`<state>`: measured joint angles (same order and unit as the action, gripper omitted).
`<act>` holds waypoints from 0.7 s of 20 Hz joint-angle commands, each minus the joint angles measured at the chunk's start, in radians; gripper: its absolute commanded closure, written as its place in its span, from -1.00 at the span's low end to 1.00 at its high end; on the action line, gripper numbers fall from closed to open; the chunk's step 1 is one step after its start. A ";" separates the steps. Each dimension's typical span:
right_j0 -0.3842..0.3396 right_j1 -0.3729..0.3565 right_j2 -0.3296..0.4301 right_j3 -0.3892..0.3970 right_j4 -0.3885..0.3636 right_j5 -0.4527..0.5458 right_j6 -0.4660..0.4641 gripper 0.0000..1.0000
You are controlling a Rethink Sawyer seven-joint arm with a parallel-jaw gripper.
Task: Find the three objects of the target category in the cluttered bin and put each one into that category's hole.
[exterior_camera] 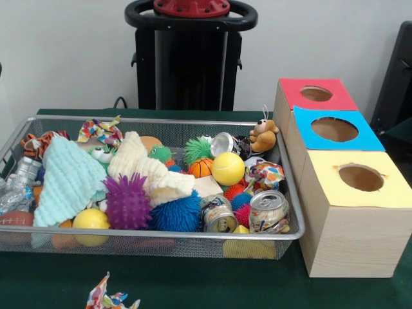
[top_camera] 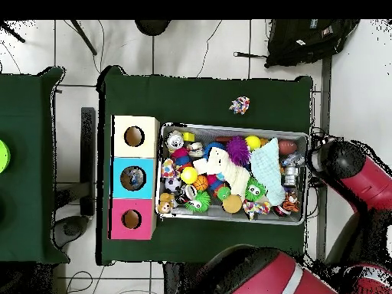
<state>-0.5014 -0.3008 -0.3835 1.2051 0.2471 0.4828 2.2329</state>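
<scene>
Overhead view showed the arm (top_camera: pixel 360 172) beside the full bin (exterior_camera: pixel 293 212), search unstarted; gripper unseen, grasp untellable; next, a reach in.

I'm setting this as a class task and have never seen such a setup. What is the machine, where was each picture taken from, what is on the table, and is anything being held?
The machine is a red and black robot arm on a pedestal. One picture faces it across the table; the other looks straight down from above. On the green table stands a wire mesh bin full of toys, spiky balls, cloths and crushed cans. Beside it is a wooden box with three round holes, topped red, blue and yellow. A small colourful scrap lies outside the bin. The gripper can't be seen in either picture, so whether anything is being held can't be told.
</scene>
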 commanded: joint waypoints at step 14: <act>0.041 0.011 0.155 0.109 0.016 0.059 0.112 -1.00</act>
<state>-0.4794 -0.2901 -0.3395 1.2159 0.2442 0.4828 2.2329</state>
